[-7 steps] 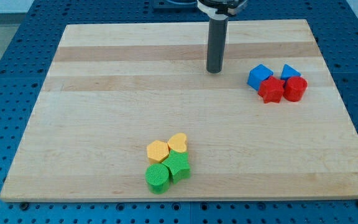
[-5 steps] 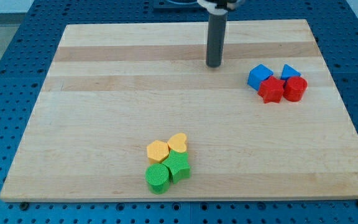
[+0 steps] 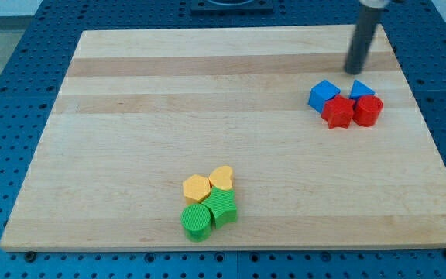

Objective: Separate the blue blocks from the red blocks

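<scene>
Toward the far right of the desk [image 3: 130,116], my tip [image 3: 354,73] sits just beyond the small cluster that matters, a little behind the right-hand blue block [image 3: 361,89] and close to it without touching, as far as I can tell. I carry no clamping tool at all, only the bare rod, so nothing is grasped or released; all I can do is push. The cluster holds four pieces packed together: the blue cube [image 3: 323,94] on the left and the other blue block on the right form the far row, and the red star-like block [image 3: 337,113] and the red rounded block [image 3: 368,111] form the near row, each red one pressed against the blue one behind it. Judged from how they lie, the separation has not begun: blue and red are in contact and share one tight group. Everything is left to do, namely working the blues away from the reds, or the reds away from the blues, until the two colours stand well apart. My place behind the blues suits a push less well than a place between the rows would, since shoving from here would likely drive blue into red and carry both along. Well away, near the front centre of the desk, a yellow hexagon [image 3: 196,188], a yellow heart [image 3: 221,177] and two green blocks [image 3: 209,213] sit bunched together, with no part in this job.
</scene>
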### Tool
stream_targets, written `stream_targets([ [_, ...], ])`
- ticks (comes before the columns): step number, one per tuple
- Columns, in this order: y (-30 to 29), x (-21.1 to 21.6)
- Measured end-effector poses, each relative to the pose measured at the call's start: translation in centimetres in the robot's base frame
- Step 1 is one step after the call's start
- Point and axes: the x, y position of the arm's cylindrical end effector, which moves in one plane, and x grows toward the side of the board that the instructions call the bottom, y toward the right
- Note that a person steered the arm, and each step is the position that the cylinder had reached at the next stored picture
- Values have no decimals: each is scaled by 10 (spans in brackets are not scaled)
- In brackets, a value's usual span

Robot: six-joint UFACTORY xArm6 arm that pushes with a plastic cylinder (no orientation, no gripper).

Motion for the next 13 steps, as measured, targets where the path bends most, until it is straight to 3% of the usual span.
stream_targets([
  [1, 70, 18],
  [2, 75, 35],
  [3, 42, 46],
  [7, -243, 65],
  [8, -227, 56],
  [10, -48, 44],
  [11, -31, 64],
  [12, -79, 94],
  [13, -166, 106],
])
